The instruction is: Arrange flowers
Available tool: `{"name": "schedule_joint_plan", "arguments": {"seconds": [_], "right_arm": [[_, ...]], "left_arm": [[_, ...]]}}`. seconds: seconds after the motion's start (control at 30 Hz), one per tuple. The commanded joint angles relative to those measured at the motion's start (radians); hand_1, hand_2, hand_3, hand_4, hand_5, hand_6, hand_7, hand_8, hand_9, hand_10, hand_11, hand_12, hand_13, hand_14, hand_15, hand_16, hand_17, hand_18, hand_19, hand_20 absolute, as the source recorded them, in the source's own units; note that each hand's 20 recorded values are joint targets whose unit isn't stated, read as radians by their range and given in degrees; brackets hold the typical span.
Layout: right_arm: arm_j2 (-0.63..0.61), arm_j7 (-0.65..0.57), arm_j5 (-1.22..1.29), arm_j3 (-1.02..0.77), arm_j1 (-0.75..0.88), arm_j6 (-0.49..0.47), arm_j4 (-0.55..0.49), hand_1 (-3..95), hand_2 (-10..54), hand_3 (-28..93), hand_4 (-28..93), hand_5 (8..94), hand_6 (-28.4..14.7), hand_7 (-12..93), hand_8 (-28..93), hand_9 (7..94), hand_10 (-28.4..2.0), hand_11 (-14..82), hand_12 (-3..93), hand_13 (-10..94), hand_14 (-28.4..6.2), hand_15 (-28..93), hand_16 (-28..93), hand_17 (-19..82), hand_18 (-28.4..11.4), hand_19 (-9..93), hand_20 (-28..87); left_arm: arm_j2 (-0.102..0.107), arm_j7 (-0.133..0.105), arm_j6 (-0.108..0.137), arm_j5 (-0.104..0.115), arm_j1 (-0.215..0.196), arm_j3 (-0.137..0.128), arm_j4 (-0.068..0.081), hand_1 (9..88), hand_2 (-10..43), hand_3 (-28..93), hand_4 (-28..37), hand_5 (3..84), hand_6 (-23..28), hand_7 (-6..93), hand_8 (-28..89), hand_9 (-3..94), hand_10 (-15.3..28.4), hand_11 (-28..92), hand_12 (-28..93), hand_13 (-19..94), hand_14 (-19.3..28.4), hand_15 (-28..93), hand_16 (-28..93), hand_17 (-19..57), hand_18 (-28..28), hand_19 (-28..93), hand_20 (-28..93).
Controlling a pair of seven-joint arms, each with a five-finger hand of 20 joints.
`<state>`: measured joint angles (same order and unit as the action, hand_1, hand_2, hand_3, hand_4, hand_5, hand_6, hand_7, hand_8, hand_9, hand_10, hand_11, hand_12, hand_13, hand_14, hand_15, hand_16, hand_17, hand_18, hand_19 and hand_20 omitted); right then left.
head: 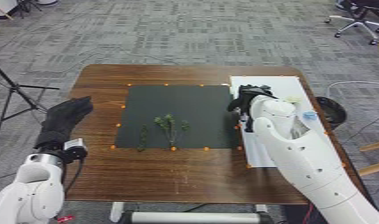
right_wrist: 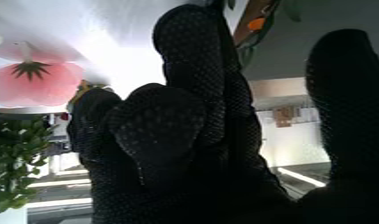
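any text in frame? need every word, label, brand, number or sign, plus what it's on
None legible, so nothing to quote.
Black mat: no lettering seen; orange dots around it, no characters.
White mat: nothing readable.
Left arm, right arm: any print too small to read.
Right hand: dotted glove texture, no letters.
Pink flower: no tag seen.

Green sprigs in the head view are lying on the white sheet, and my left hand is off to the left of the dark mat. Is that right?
Not quite. The head view shows the green sprigs lying on the dark mat, not on the white sheet. The left hand is indeed to the left of the mat.
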<state>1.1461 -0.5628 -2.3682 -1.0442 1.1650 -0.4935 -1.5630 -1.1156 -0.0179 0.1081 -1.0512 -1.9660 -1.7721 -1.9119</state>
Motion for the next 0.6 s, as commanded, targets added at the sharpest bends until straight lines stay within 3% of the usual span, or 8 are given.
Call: {"name": "schedule_joint_plan", "arguments": {"seconds": [0.03, 0.1, 0.17, 0.3, 0.6], "right_arm": [[0.024, -0.028, -0.024, 0.018, 0.014, -0.023, 0.054, 37.4, -9.5, 56, -2, 79.2, -4.9, 22, -2, 90.6, -12.4, 31.0, 25.9, 89, -4.4, 57, 38, 57, -19.4, 93, 63], [0.024, -0.033, -0.026, 0.02, 0.015, -0.016, 0.056, 47.9, -9.5, 47, 1, 78.3, -4.0, 20, 22, 90.4, -11.8, 32.0, 26.0, 89, -4.1, 57, 38, 58, -18.8, 93, 63], [0.021, -0.03, -0.031, 0.021, 0.015, -0.01, 0.057, 58.4, -9.5, 35, 7, 78.1, -3.0, 19, 31, 90.6, -10.9, 33.5, 26.6, 90, -3.2, 58, 39, 58, -18.1, 93, 63], [0.009, -0.03, -0.022, 0.029, 0.009, 0.016, 0.044, 61.4, -9.5, 41, 6, 77.9, -2.1, 21, 32, 90.5, -10.4, 35.1, 26.9, 90, -2.5, 58, 39, 59, -17.8, 93, 63], [-0.045, -0.021, 0.049, 0.043, -0.013, 0.103, -0.066, 58.2, -9.5, 49, 4, 78.1, -1.7, 24, 31, 91.7, -10.2, 37.6, 27.0, 91, -2.3, 60, 40, 61, -18.1, 93, 66]], "left_arm": [[-0.012, -0.003, -0.007, 0.005, -0.001, 0.002, -0.003, 28.1, 4.2, 65, -20.2, 48.1, 5.5, 18.5, -7, 43.3, 14.4, 21, 12, 34, 18.1, 17, 4, 3.1, 14.4, 13, 17], [-0.014, -0.002, -0.006, 0.006, -0.003, 0.0, -0.005, 28.1, 4.2, 65, -20.2, 48.1, 5.5, 18.5, -7, 43.3, 14.4, 21, 12, 34, 18.1, 17, 4, 3.1, 14.4, 13, 17], [-0.015, 0.0, 0.0, 0.008, -0.004, 0.0, -0.006, 28.1, 4.1, 65, -20.2, 48.1, 5.6, 18.5, -7, 43.3, 14.4, 21, 12, 34, 18.1, 17, 4, 3.1, 14.4, 13, 17], [-0.016, 0.001, -0.003, 0.01, -0.006, -0.003, -0.007, 28.1, 4.1, 65, -20.3, 48.0, 5.6, 18.4, -7, 43.2, 14.4, 21, 12, 34, 18.1, 17, 4, 3.1, 14.4, 13, 17], [-0.011, 0.002, -0.003, 0.01, -0.008, -0.011, -0.01, 28.1, 4.2, 65, -20.1, 48.0, 5.7, 18.2, -7, 43.0, 14.4, 21, 12, 34, 18.1, 17, 4, 3.0, 14.4, 13, 17]]}}
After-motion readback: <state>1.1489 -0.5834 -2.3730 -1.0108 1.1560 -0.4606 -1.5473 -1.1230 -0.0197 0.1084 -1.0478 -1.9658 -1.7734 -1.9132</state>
